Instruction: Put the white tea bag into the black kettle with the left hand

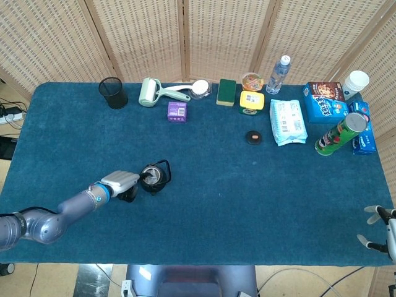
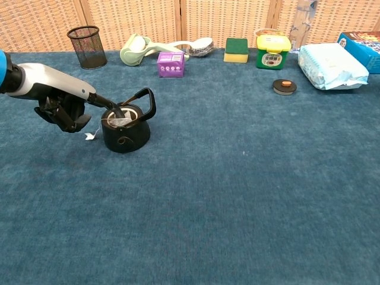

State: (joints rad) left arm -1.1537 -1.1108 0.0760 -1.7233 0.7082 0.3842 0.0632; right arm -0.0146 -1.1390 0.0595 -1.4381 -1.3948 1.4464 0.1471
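While I looked over the worktop (image 1: 247, 204), the relation that mattered was plain: the black kettle (image 2: 124, 127) sat just to the right of my left hand (image 2: 62, 107), on the near-left part of the blue surface, and far nearer that hand than the right hand (image 1: 380, 232), which hung off the far right edge with its fingers apart and nothing in them. From the left hand one finger reached out straight along the line from hand to kettle, its tip at the kettle's mouth beside the raised handle; the rest were curled under, holding nothing that I could see. The white tea bag (image 2: 120, 121) lay in the mouth of the kettle, and its small paper tag (image 2: 89, 136) hung outside on the cloth, just left of the pot. I judged a short downward press was what remained.

The chest view showed me the finger, the bag and the tag clearly. The head view gave only the hand butted against the kettle, the bag a pale blur inside.
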